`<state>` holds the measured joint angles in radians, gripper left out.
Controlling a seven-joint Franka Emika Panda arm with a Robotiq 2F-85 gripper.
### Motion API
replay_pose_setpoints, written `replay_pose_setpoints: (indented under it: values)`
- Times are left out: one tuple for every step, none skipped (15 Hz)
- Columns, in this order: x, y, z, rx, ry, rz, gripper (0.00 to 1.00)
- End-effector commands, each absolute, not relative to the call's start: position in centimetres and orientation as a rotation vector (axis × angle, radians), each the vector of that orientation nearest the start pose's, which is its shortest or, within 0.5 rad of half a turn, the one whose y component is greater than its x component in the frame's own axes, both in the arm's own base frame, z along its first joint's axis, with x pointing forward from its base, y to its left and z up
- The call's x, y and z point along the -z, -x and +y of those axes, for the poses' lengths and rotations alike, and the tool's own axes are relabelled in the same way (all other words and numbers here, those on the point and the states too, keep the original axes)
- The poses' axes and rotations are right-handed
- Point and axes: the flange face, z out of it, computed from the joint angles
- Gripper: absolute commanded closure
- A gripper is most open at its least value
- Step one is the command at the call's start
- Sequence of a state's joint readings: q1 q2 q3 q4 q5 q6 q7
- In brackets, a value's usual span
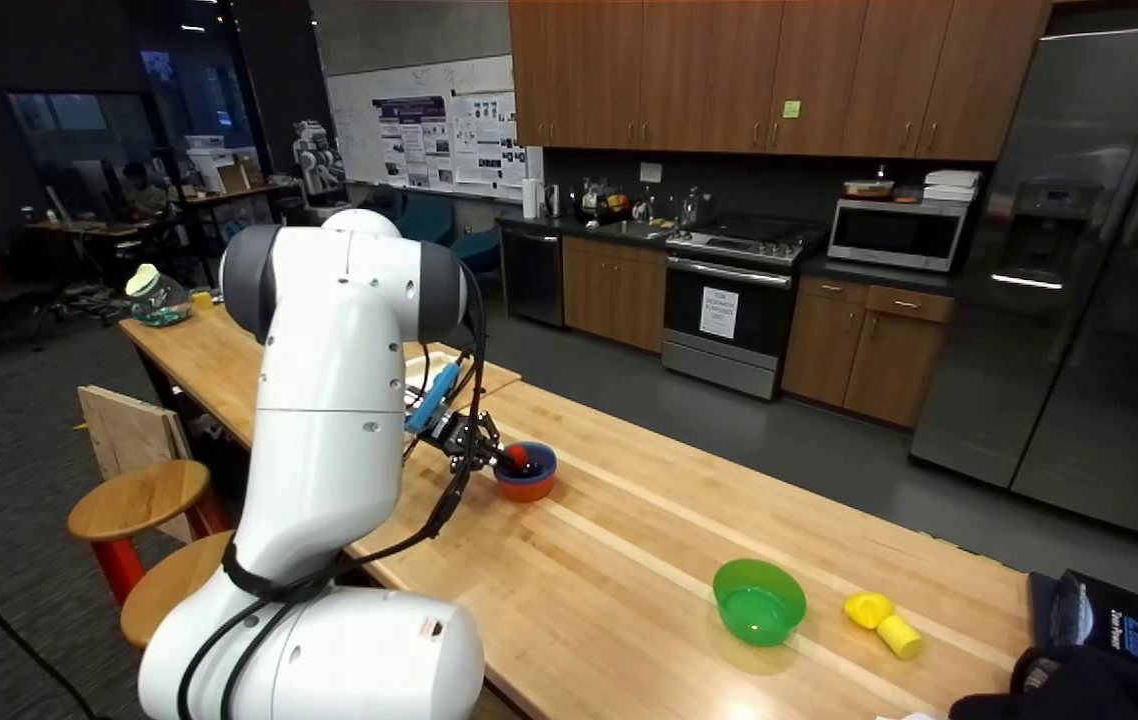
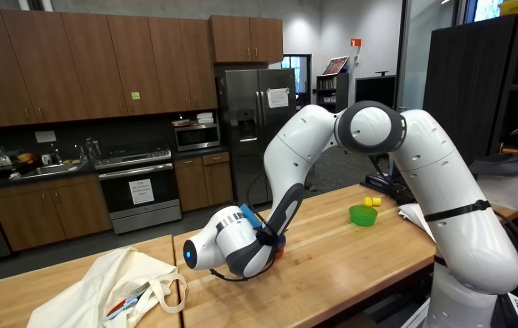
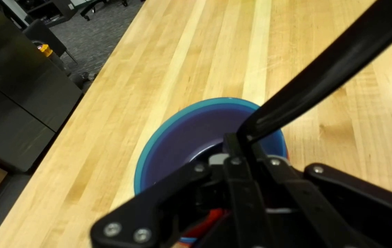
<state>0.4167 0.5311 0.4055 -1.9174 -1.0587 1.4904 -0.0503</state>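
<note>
In an exterior view: just below and beyond the end effector [image 1: 499,458], orange-and-blue round plastic-looking bowl [image 1: 526,490]. In an exterior view: sliver of bowl [image 2: 281,248], grip hidden. Wrist view: closed on long glossy black handle [image 3: 323,72], slanting up-right from end effector, over bowl rim.

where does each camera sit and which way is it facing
An exterior view: above the table, near the arm, facing the stove; arm and gripper show, the gripper at a blue-rimmed bowl.
An exterior view: beside the arm, facing the wall cabinets, a cream bag in the foreground; arm shows, gripper mostly hidden.
Wrist view: on the wrist, facing past the gripper's fingers and a black handle into the blue-rimmed bowl.
Both exterior views share the arm, green bowl, stove and fridge.
</note>
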Motion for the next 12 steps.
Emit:
replay_pose_setpoints:
  values:
    - [-21.7, -45.5, 31.7, 0.471, -1.66, 1.404, 0.98]
    - [-21.8, -45.7, 31.5, 0.465, -1.665, 1.418, 0.98]
    - [-21.9, -46.0, 31.2, 0.461, -1.672, 1.431, 0.98]
    - [-22.0, -46.3, 31.0, 0.456, -1.676, 1.445, 0.98]
    - [-22.1, -46.6, 30.7, 0.454, -1.68, 1.454, 0.98]
    - [-22.2, -46.8, 30.5, 0.45, -1.686, 1.463, 0.98]
    - [-22.3, -47.1, 30.2, 0.448, -1.69, 1.472, 0.98]
    - [-22.4, -47.3, 30.1, 0.447, -1.693, 1.48, 0.98]
    - [-22.5, -47.4, 30.0, 0.446, -1.694, 1.487, 0.98]
    - [-22.6, -47.6, 29.9, 0.447, -1.696, 1.494, 0.98]
    - [-22.6, -47.7, 29.8, 0.451, -1.696, 1.499, 0.98]
    - [-22.6, -47.6, 29.8, 0.456, -1.688, 1.496, 0.98]
